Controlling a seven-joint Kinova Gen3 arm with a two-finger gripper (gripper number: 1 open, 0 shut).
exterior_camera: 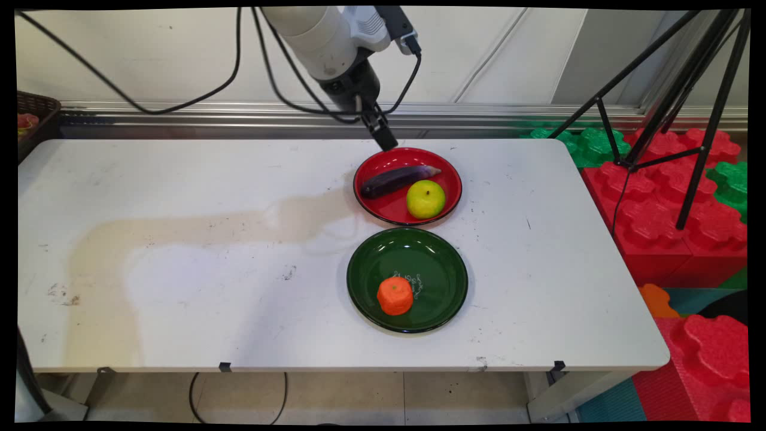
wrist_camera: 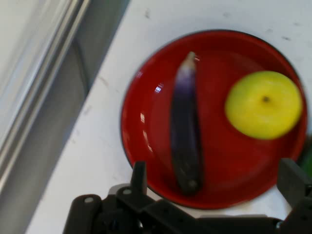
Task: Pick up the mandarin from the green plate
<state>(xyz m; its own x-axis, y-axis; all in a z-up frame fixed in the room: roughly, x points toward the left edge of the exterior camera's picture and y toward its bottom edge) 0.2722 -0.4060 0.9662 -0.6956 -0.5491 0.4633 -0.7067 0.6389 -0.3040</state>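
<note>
Standing mid-tabletop (exterior_camera: 179, 251), red plate (exterior_camera: 446, 173) holds eggplant (exterior_camera: 398, 179) and apple (exterior_camera: 425, 199); green plate (exterior_camera: 443, 263) holds orange (exterior_camera: 395, 295); gripper (wrist_camera: 217, 178) fingers apart.

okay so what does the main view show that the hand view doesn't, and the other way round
Only the main view shows the green plate holding an orange fruit, the arm's cables, the tripod and the red and green foam blocks. Only the hand view shows the gripper with its fingers spread wide over the near rim. Both show the red plate with a purple eggplant and a yellow-green apple, on the white table.
</note>
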